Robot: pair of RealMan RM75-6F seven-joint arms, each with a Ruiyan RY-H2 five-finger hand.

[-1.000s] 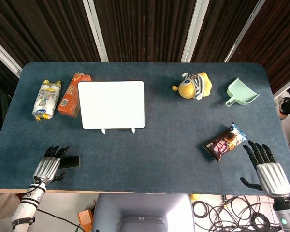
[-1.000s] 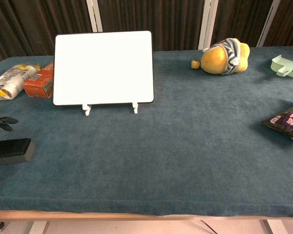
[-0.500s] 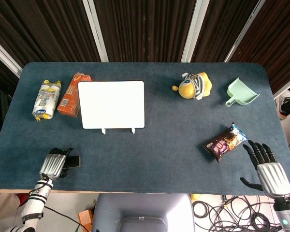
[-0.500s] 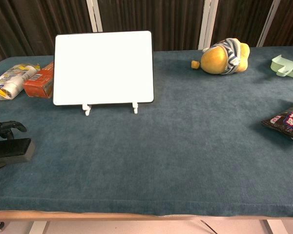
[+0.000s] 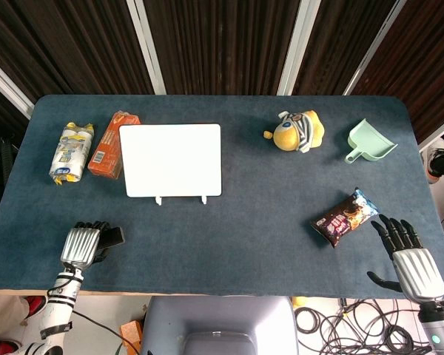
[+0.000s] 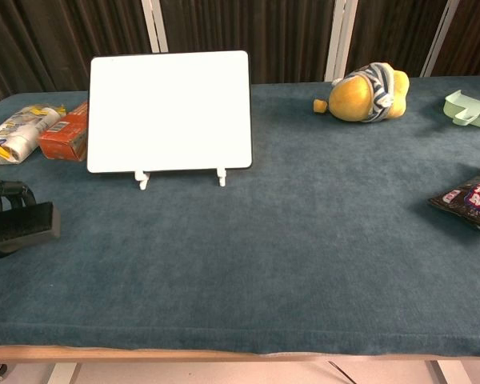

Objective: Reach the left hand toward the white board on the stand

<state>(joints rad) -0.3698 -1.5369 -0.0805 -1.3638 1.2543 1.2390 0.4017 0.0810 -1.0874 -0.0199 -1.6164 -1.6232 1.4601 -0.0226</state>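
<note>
The white board (image 5: 172, 160) (image 6: 170, 110) stands upright on a small white stand (image 5: 160, 200) (image 6: 142, 181) at the table's middle left. My left hand (image 5: 81, 245) (image 6: 3, 194) is near the front left edge, well short of the board. Its fingers curl over a black eraser block (image 5: 113, 237) (image 6: 21, 227), which it holds slightly tilted just above the cloth. My right hand (image 5: 408, 256) hovers over the front right corner with fingers spread and nothing in it; the chest view does not show it.
Left of the board lie an orange box (image 5: 107, 144) (image 6: 64, 132) and a yellow-white snack pack (image 5: 71, 151) (image 6: 16, 132). A plush toy (image 5: 297, 131) (image 6: 366, 93), a green dustpan (image 5: 370, 140) (image 6: 470, 110) and a dark snack bag (image 5: 345, 216) (image 6: 474, 198) sit on the right.
My left hand has closed its fingers over the black eraser block and raised it a little, shifting slightly toward the board. The right hand has stayed still.
</note>
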